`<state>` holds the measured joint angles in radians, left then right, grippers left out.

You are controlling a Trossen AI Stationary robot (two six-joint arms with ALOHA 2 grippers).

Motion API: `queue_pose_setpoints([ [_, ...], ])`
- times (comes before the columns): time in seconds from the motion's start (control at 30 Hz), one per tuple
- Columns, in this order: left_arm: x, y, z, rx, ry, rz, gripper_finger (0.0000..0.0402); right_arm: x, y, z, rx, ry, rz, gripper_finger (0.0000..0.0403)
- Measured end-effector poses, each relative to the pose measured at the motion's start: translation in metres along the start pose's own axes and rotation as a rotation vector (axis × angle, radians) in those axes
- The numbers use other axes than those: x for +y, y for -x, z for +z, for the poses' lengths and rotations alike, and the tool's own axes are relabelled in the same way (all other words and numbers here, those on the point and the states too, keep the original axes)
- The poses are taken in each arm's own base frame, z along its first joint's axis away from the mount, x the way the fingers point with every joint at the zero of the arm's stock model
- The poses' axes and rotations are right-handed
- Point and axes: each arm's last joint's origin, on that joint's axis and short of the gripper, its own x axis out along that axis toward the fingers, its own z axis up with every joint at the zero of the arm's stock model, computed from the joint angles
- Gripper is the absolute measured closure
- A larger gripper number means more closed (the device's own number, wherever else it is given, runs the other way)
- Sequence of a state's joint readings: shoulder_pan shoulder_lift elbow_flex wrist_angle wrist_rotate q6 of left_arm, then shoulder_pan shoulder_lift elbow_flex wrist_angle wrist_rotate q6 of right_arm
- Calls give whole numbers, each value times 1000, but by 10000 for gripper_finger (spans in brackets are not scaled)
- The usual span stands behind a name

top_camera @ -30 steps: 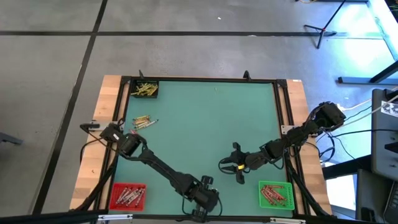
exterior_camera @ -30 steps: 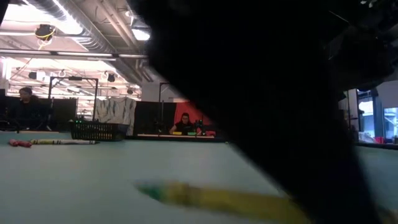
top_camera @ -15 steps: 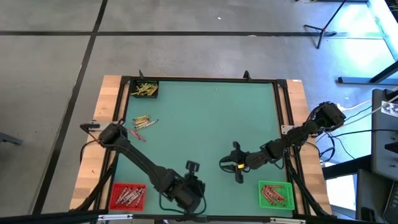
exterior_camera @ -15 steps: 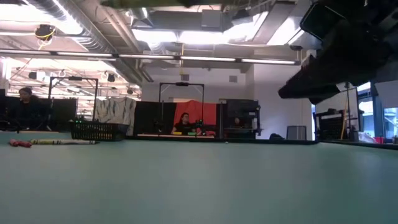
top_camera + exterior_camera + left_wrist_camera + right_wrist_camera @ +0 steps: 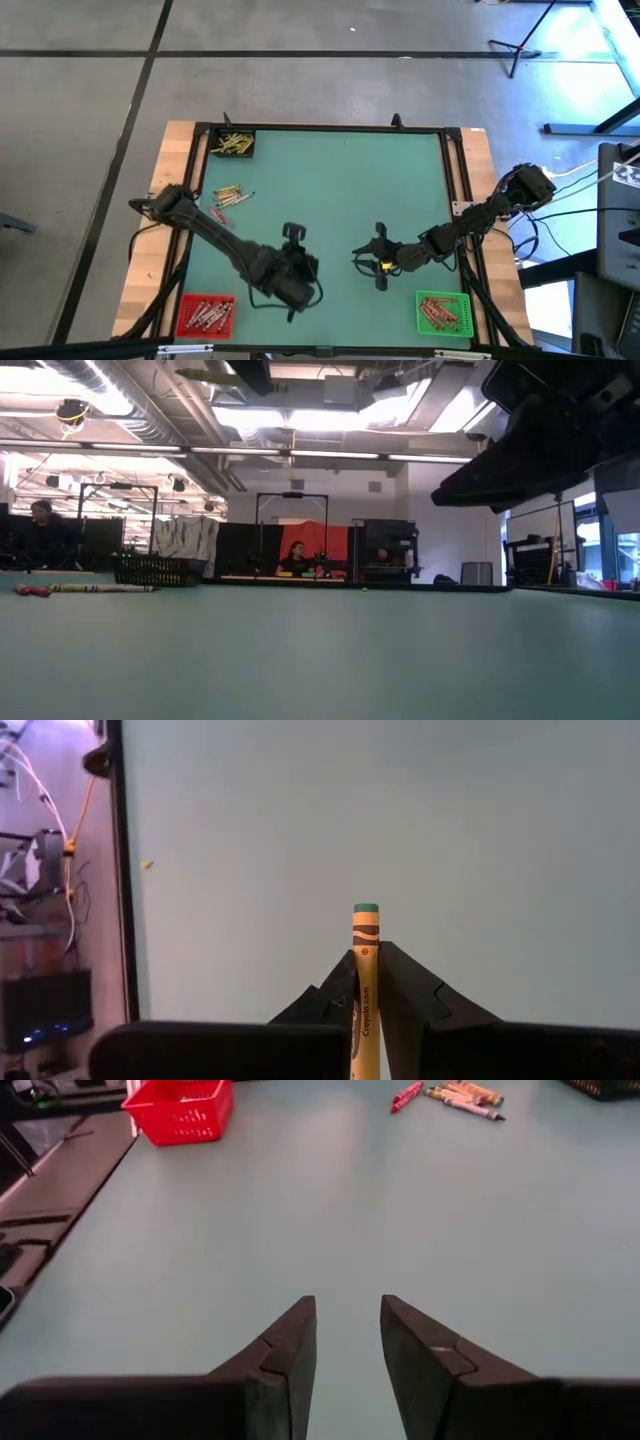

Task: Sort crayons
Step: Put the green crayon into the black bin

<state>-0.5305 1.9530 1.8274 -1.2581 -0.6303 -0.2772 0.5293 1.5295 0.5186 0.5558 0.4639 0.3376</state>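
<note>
My left gripper (image 5: 293, 237) hangs above the green mat's near middle, shut on a yellow-wrapped crayon with a green end (image 5: 366, 932). My right gripper (image 5: 362, 263) waits to its right, low over the mat; its fingers (image 5: 348, 1320) stand open with nothing between them. A few loose crayons (image 5: 230, 196) lie flat on the mat near the left edge and also show in the right wrist view (image 5: 462, 1095). Yellow-green crayons fill the black bin (image 5: 232, 143) at the far left corner. My left gripper pinches the crayon's paper wrapper (image 5: 366, 982) between its two fingers. The crayon lies along the fingers, with its green end sticking out past the tips. Its other end is hidden behind the gripper body. The crayon is lifted clear of the mat.
A red bin (image 5: 205, 313) with crayons stands at the near left corner, a green bin (image 5: 442, 311) with crayons at the near right. A black frame (image 5: 320, 127) borders the mat. The mat's middle and far right are bare. People sit in the room beyond.
My left gripper has risen from the mat by the near edge and gone toward the far edge and a little left. It has tipped up from pointing steeply down. The crayon, which lay on the mat, is now lifted clear.
</note>
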Motion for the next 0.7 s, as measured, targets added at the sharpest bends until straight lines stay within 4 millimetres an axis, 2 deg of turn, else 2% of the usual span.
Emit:
queue_pose_setpoints([
  [0.13,27,-1,-27,4,55,10,386,0,0,0,-4,53,1,292],
  [0.37,90,-12,-91,14,261,59,386,-6,-2,4,-29,148,-68,292],
  [0.5,122,-24,-124,74,364,97,386,-23,-9,8,-28,154,-151,292],
  [0.7,165,-52,-165,227,498,181,386,-55,-18,7,75,164,-217,292],
])
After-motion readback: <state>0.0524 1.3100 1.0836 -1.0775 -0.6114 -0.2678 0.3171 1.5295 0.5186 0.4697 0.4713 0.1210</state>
